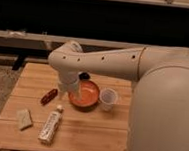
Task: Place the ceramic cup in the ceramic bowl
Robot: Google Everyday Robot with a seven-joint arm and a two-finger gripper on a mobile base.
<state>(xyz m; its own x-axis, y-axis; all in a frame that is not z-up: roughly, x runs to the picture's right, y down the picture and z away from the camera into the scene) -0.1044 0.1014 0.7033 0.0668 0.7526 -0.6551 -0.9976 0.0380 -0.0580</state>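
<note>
Pale ceramic cup (108,98) stands upright just beside the orange-red ceramic bowl (89,94), jaws at its opposite rim.

The gripper (69,91) hangs at the left edge of the ceramic bowl (90,94). The ceramic cup (108,98) stands just right of it.

Arm (104,61) outstretched (wrist bent down), gripper (66,91) hanging below

The scene is lit warmly and rather dimly, apparently from above. The table (82,134) in the lower left of the frame is rendered brightest, while the upper band is lost in near black. The arm (114,62) is evenly lit, without glare. A dark shadow is seen under it beside the gripper (66,91), left of centre at the bowl's (88,95) left edge.
</note>
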